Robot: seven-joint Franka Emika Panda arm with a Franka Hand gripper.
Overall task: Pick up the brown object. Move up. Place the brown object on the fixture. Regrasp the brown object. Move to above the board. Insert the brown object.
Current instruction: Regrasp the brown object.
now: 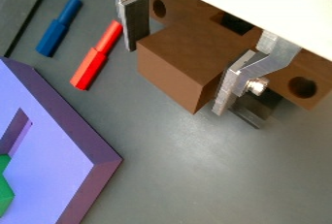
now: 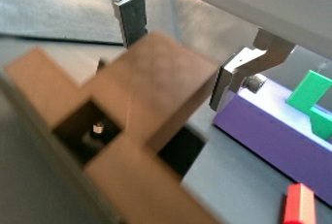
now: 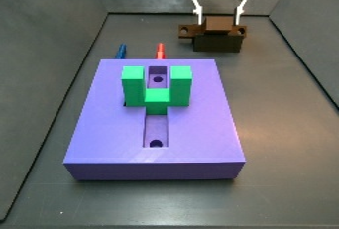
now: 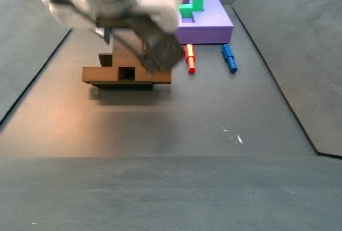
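The brown object rests on the fixture, which is mostly hidden beneath it, at the far end of the floor. Its blocky crosspiece stands up between the fingers, and the bar's round hole shows behind. My gripper is open and straddles this block. One finger stands a small gap off one face. The other finger is close beside the opposite face. In a side view the gripper hangs right over the piece. The purple board with its green block lies nearer the front.
A red peg and a blue peg lie on the floor behind the board, to one side of the brown object, also seen as red peg and blue peg. Dark sloping walls enclose the floor on both sides.
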